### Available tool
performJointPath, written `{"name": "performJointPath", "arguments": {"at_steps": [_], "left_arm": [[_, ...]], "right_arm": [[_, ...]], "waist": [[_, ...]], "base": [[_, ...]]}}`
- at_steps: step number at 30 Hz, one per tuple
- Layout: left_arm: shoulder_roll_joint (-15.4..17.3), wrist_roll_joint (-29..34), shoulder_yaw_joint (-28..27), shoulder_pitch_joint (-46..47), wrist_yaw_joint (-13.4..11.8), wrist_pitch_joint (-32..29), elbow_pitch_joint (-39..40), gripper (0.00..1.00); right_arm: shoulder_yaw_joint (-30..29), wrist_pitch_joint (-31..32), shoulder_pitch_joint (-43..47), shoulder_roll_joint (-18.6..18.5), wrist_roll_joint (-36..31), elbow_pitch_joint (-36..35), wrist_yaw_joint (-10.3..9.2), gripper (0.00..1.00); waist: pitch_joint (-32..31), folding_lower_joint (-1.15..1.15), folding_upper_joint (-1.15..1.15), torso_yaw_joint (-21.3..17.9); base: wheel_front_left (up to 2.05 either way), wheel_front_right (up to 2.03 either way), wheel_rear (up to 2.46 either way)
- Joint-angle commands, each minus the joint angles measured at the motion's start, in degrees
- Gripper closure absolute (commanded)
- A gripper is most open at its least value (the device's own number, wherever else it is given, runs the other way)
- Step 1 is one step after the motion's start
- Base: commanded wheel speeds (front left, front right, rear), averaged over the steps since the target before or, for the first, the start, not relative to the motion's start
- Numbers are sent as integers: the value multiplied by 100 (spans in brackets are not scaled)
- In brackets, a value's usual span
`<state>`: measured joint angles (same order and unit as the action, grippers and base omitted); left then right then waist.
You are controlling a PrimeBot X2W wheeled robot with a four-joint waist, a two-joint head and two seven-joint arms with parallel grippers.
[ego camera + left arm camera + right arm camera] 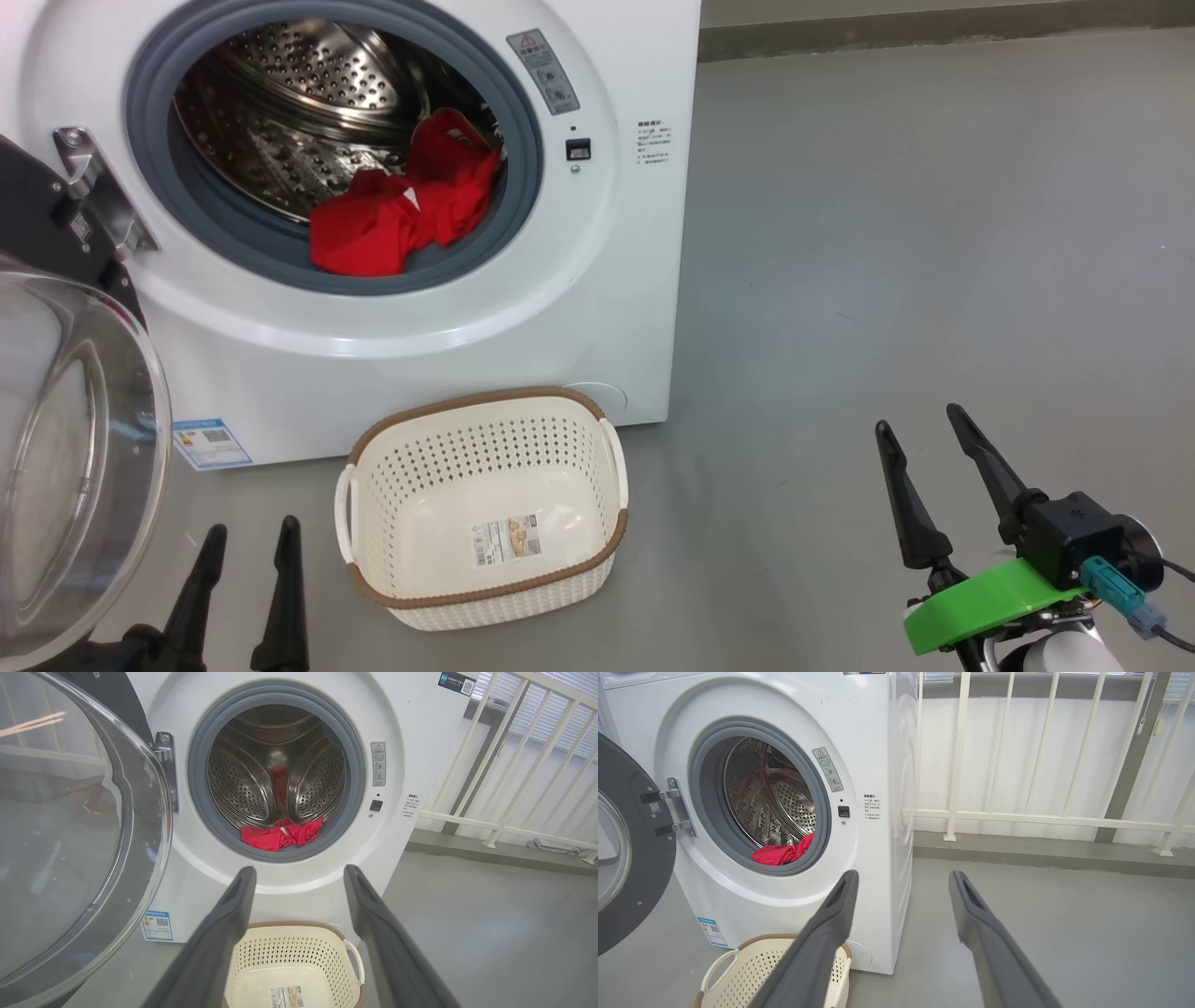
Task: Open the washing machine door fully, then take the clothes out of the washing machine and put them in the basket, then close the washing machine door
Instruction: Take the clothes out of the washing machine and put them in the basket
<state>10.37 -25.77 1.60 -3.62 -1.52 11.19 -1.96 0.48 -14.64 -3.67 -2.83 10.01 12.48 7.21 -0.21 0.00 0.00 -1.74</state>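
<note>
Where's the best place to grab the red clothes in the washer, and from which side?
Pinch the bunched front fold of the clothes, where they spill onto the grey rubber ring. Probably come straight in from the front: the pile sits low and forward.

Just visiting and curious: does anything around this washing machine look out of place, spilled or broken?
Nothing stands out. The clothes lie bunched at the drum's front edge, the door hangs open, and the empty basket stands upright on the floor before the washing machine.
</note>
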Motion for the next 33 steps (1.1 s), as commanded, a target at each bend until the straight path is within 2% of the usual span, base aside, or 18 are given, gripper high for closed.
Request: {"name": "performJointPath", "arguments": {"at_steps": [1,8,22,33], "left_arm": [[122,13,-228,148,-30,58,120,0],[158,10,-215,150,-59,41,144,0],[193,-75,-192,157,-54,27,285,0],[219,-46,-130,149,-115,6,300,0]], "right_arm": [[117,-36,-108,-5,5,-123,28,0],[168,-36,-125,-5,37,-99,28,0],[263,-36,-140,-5,103,-93,28,0],[310,-36,-144,-5,114,-96,28,0]], "waist": [[-6,0,0,3],[-29,0,0,5],[-2,0,0,53],[6,0,0,45]], "base": [[39,-39,0],[94,-94,0],[166,-166,0],[33,-33,0]]}}
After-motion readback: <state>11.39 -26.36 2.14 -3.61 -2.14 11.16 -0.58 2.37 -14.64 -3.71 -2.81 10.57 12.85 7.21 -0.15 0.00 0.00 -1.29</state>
